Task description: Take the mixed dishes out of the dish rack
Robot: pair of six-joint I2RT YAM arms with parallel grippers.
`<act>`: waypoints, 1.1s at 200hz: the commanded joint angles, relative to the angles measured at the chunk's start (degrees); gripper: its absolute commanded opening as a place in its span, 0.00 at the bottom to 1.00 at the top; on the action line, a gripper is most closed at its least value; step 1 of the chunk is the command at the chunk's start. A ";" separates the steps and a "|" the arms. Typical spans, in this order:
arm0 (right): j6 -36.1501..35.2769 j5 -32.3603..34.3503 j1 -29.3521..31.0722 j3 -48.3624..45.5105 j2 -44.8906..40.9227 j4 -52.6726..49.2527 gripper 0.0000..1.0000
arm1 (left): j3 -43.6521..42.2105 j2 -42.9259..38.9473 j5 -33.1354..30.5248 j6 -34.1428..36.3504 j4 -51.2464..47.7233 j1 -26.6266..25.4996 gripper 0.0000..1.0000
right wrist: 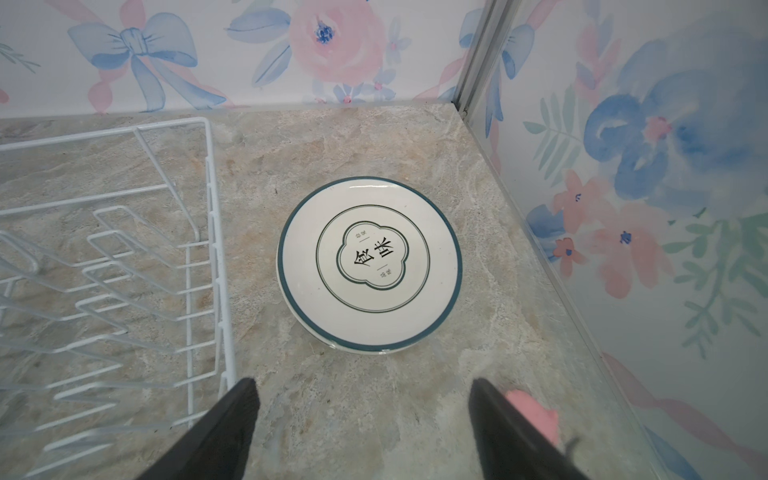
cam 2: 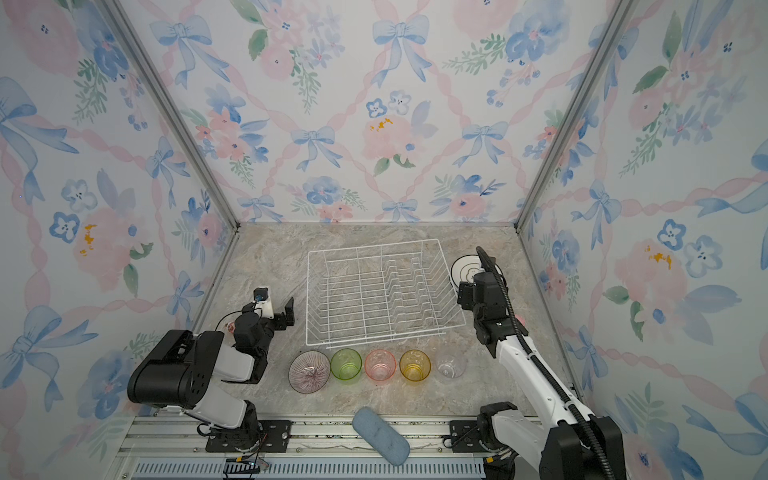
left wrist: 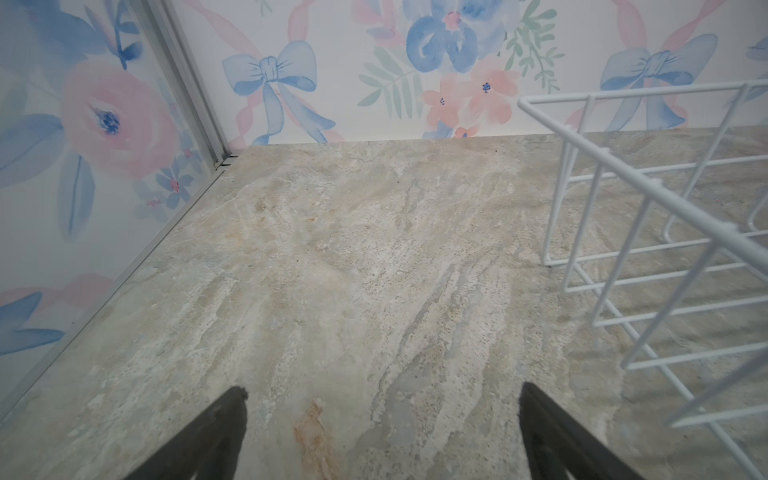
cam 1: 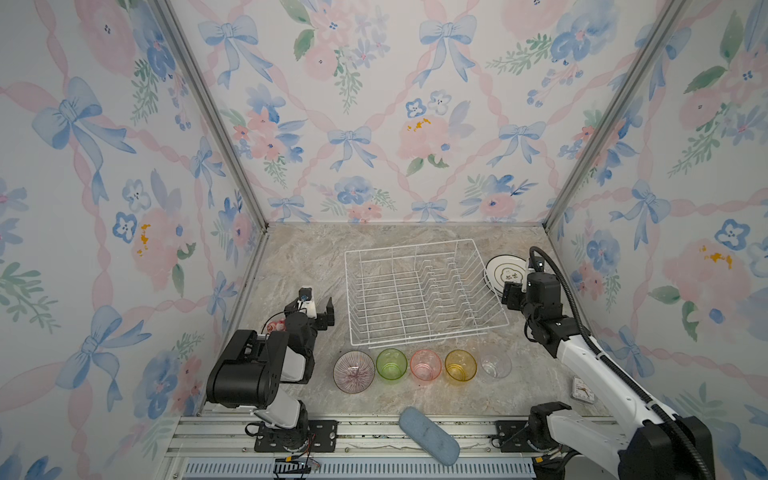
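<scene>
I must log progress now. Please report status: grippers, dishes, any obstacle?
Left gripper open, empty; right gripper open, empty. Dish rack empty; plates stacked beside it, bowl and four tumblers in row before it. Nothing in the way.

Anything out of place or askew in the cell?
Blue pad lies askew, overhanging the front edge of the table. Plate stack sits slightly offset, a lower rim peeking out. Nothing else stands out.

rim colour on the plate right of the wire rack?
Dark teal-green, on the round white printed plate; it shows best in the right wrist view.
</scene>
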 commanded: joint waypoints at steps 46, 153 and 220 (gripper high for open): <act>-8.70 2.67 -0.99 -11.97 10.52 35.64 0.84 | 0.59 0.52 -2.45 0.94 6.14 -0.93 0.98; -5.25 -1.84 -4.70 -16.20 27.81 58.00 0.84 | 1.08 0.55 -1.61 1.39 5.10 -1.04 0.98; -4.73 -1.95 -5.12 -15.79 27.38 56.12 0.97 | -1.79 0.54 -3.10 1.00 10.55 -1.10 0.98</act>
